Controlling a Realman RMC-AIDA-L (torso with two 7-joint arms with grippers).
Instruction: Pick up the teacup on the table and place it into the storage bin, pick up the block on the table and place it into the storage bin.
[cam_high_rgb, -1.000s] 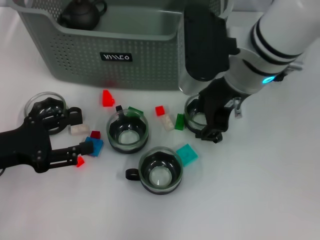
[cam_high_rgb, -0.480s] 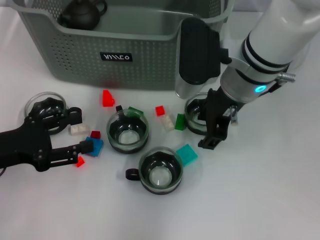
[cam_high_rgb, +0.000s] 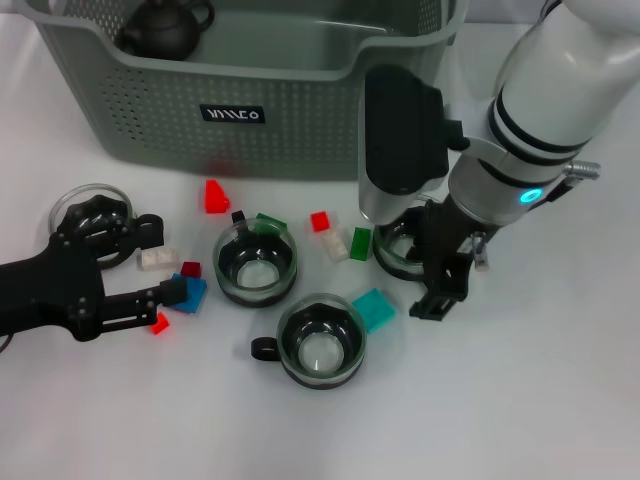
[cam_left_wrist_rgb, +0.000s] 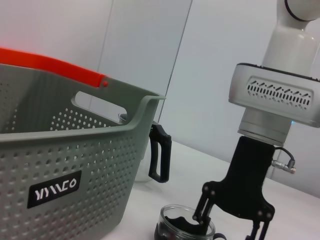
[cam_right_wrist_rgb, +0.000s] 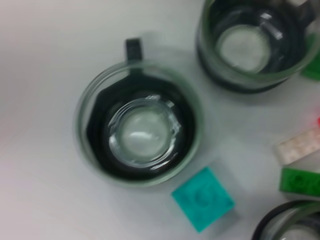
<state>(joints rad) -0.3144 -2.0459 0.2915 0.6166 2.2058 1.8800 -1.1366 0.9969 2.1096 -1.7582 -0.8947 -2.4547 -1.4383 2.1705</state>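
Right gripper (cam_high_rgb: 428, 268) spread, straddling rim of clear glass teacup with black liner (cam_high_rgb: 400, 250), beside grey-green perforated plastic storage bin (cam_high_rgb: 250, 95). Teacup pickup under way; next: pinch rim, lift. Left gripper (cam_high_rgb: 150, 295) parked over blocks, spread.

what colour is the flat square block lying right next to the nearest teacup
Teal; the block shows best in the right wrist view, beside the teacup.
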